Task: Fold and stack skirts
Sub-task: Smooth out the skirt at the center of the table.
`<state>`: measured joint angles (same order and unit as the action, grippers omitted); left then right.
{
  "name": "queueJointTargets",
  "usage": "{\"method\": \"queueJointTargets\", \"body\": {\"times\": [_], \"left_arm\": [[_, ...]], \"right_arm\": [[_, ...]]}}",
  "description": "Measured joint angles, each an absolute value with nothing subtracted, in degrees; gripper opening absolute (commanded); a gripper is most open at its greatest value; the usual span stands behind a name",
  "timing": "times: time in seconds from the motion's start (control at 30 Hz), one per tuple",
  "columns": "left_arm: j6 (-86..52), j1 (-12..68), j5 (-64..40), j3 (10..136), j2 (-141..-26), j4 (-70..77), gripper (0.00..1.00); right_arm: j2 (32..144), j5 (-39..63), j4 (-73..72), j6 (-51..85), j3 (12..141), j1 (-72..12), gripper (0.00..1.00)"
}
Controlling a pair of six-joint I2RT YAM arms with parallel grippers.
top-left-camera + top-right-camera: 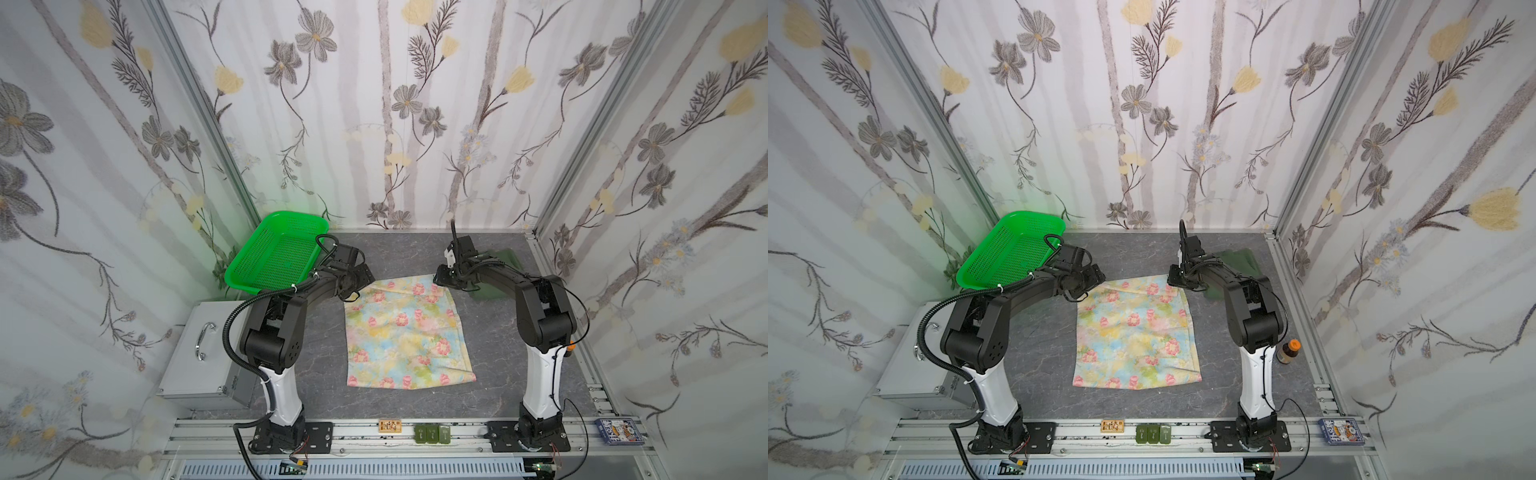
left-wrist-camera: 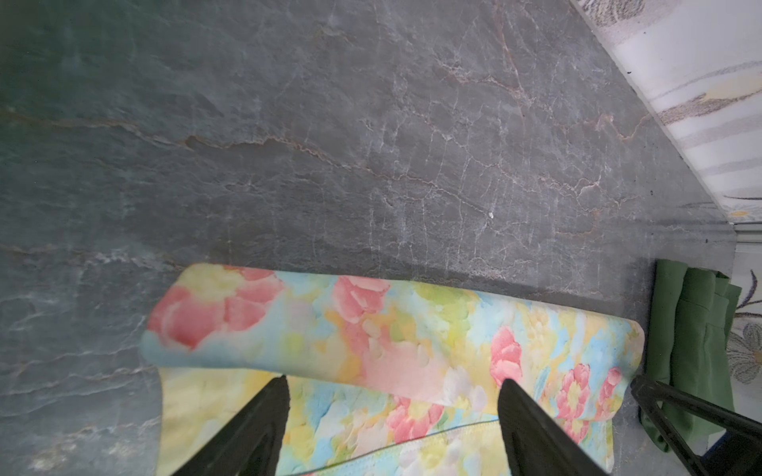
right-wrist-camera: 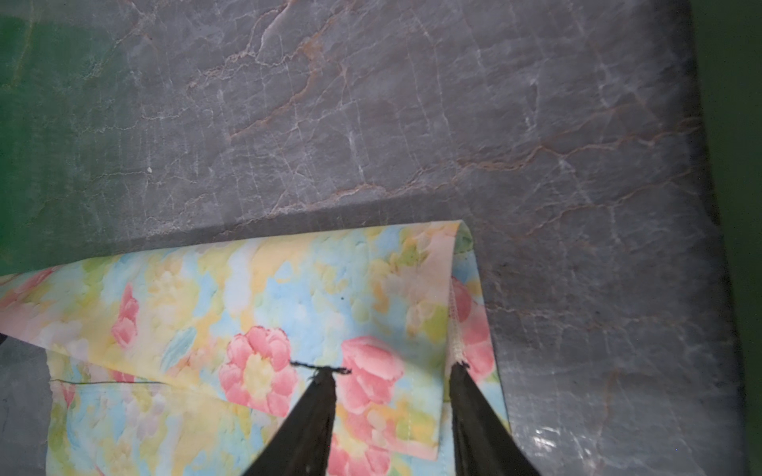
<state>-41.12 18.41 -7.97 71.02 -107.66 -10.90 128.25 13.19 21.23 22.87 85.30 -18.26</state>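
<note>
Left gripper (image 2: 393, 381): the jaws are spread wide and nothing is pinched between them. The black fingers (image 2: 264, 428) hover over the far left corner of the floral skirt (image 2: 371, 329).
Right gripper (image 3: 391, 369): the jaws are about half spread (clearly narrower than the left ones). Both tips sit on the turned-over flap of the floral skirt, one of them at its stitched side edge. The cloth between the tips lies flat and is not bunched.
Floral skirt, position: it lies at the middle of the table (image 1: 415, 257), between the two arms. Its far edge is turned back over itself as a soft roll. This roll is just beyond the tips of both grippers.
Olive skirt (image 1: 507, 255): it lies on the far right part of the table, partly hidden behind the right arm. It is near the far right corner of the floral skirt, with a strip of table between them in the left wrist view.
Green basket (image 1: 274, 253): it is at the far left, behind the left arm.
</note>
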Motion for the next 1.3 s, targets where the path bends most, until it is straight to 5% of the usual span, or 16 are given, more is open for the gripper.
{"method": "queueJointTargets", "body": {"times": [0.33, 0.63, 0.77, 1.1, 1.3], "left_arm": [[-40.9, 16.9, -9.3, 71.0, -109.1, -9.1, 0.80], [-41.0, 16.1, -10.1, 71.0, -110.5, -8.6, 0.80], [-41.0, 16.0, -10.5, 71.0, -110.9, -8.3, 0.80], [-41.0, 15.0, -10.5, 70.9, -110.4, -7.1, 0.82], [-40.9, 14.5, -10.6, 70.9, -109.2, -6.2, 0.82]], "right_arm": [[129.5, 14.7, 20.6, 22.9, 84.3, -18.3, 0.51], [128.9, 18.2, 19.3, 23.7, 83.6, -18.0, 0.12], [128.2, 22.5, 16.8, 25.3, 83.7, -17.1, 0.05], [130.6, 29.4, 11.5, 31.5, 89.1, -13.9, 0.41], [132.9, 31.7, 8.8, 34.5, 94.0, -13.5, 0.46]]}}
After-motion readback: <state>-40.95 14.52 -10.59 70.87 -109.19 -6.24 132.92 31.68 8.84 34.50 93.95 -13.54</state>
